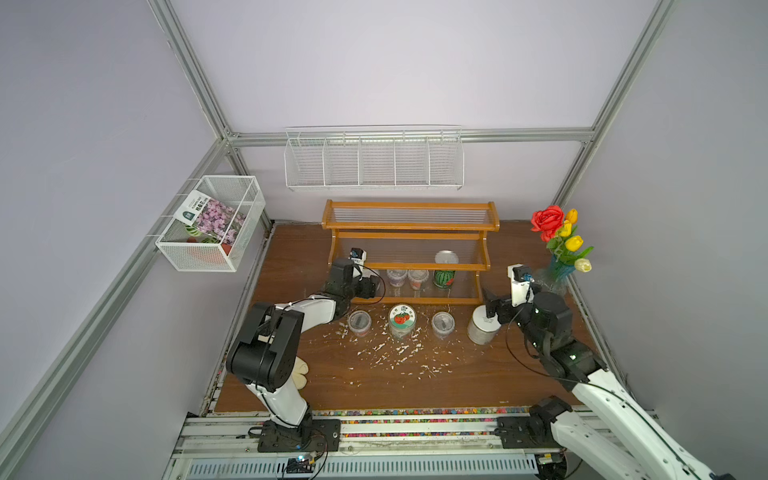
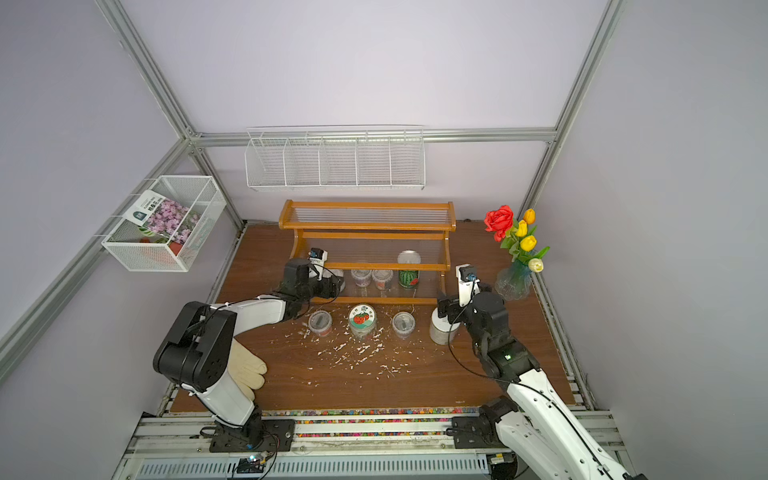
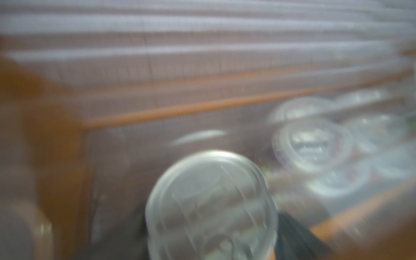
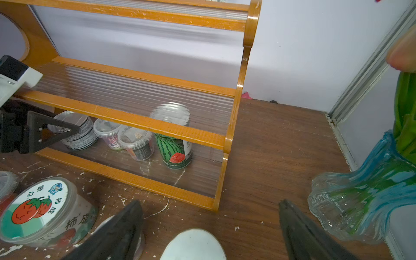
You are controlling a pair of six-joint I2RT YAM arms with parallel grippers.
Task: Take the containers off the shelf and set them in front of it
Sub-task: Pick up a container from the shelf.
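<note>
We read this as the pickup of the fifth container. Four already stand in a row on the bench just in front of the shelf: a lidded cup, the red-fruit jar, a second lidded cup and the white-lidded tin. They are spaced, we judge, so that a tool can come down around each.

On the lowest tier stand the silver pull-tab can, a pair of clear cups and the watermelon-print can. The left tool reaches in low and slanting down, because the middle tier overhangs that row, and sits at the silver pull-tab can. The left wrist view is smeared, but the tool has closed on the can. The right tool hangs wide open and empty above the tin's lid, clear of the left arm's path.
</note>
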